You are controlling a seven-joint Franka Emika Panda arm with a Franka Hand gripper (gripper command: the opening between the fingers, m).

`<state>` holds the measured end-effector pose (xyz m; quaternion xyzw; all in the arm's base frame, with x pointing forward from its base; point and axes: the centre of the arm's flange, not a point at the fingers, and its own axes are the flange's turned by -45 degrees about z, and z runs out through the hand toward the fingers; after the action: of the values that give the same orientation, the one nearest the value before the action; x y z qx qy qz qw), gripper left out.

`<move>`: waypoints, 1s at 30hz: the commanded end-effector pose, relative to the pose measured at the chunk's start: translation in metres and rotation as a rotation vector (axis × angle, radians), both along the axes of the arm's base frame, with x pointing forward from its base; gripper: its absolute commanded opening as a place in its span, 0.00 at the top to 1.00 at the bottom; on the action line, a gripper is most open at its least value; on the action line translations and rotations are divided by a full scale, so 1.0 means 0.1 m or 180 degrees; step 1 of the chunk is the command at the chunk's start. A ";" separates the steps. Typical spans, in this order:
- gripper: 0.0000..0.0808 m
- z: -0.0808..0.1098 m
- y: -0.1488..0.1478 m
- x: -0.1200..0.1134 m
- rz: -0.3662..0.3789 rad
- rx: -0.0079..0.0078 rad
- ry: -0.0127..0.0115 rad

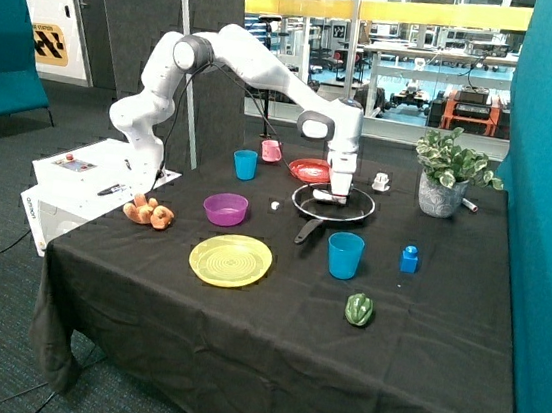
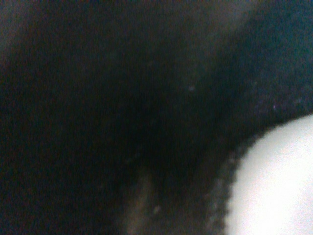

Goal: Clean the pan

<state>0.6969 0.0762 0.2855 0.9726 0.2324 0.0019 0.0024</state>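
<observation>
The pan [image 1: 333,206] lies flat on the black-draped counter [image 1: 270,337], between the red plate [image 1: 310,169] behind it and the taller blue cup [image 1: 345,254] in front. Its long black handle runs from the bowl toward the front edge of the counter, slanting toward the yellow-green plate [image 1: 231,259], so the pan's long axis runs from the back to the front of the counter at a slight diagonal. The pan is round, shallow and black inside, with a thin bright metallic rim.

The white arm reaches over from its base and comes straight down into the pan; the hand [image 1: 336,195] sits low over the pan's floor, with something small and pale at its tip that I cannot identify. The hand is closed; whether it has hold of anything, I cannot tell. The wrist view is nearly all dark, with a bright white blob at one corner, and shows nothing to settle it.

No writing on the counter's things can be read; a black-and-yellow sign [image 1: 51,42] hangs on the far wall, its text illegible.

Around the pan stand a purple bowl [image 1: 225,208], a smaller blue cup [image 1: 245,164], a pink object [image 1: 271,151], a small blue block [image 1: 410,258], a green pepper [image 1: 359,309], a potted plant [image 1: 447,172] and a brown soft toy [image 1: 148,213].
</observation>
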 end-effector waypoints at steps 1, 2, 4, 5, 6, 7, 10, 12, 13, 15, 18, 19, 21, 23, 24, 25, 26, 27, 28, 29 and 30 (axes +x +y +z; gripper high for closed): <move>1.00 0.00 -0.12 0.13 -0.0098 0.00124 0.00149; 1.00 0.01 -0.14 0.14 -0.0101 0.00124 0.00149; 1.00 0.02 -0.16 0.14 -0.0101 0.00124 0.00149; 1.00 0.03 -0.17 0.14 -0.0103 0.00124 0.00149; 1.00 0.04 -0.18 0.14 -0.0105 0.00124 0.00149; 1.00 0.05 -0.21 0.14 -0.0113 0.00125 0.00149; 1.00 0.09 -0.27 0.12 -0.0119 0.00125 0.00149; 1.00 0.10 -0.29 0.11 -0.0119 0.00125 0.00149; 1.00 0.11 -0.31 0.10 -0.0119 0.00125 0.00149; 1.00 0.12 -0.34 0.08 -0.0120 0.00125 0.00149; 1.00 0.12 -0.40 0.01 -0.0119 0.00125 0.00149; 1.00 0.11 -0.41 -0.01 -0.0112 0.00125 0.00149; 1.00 0.11 -0.45 -0.07 -0.0116 0.00125 0.00149; 1.00 0.11 -0.49 -0.12 -0.0117 0.00125 0.00149; 1.00 0.10 -0.51 -0.14 -0.0118 0.00125 0.00149; 1.00 0.10 -0.52 -0.16 -0.0119 0.00125 0.00149; 1.00 0.09 -0.54 -0.21 -0.0124 0.00125 0.00149; 1.00 0.09 -0.57 -0.26 -0.0125 0.00125 0.00149; 1.00 0.08 -0.58 -0.29 -0.0125 0.00125 0.00149; 1.00 0.08 -0.59 -0.30 -0.0125 0.00125 0.00149; 1.00 0.08 -0.60 -0.34 -0.0119 0.00125 0.00149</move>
<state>0.6906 0.0307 0.2949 0.9768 0.2140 -0.0116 -0.0007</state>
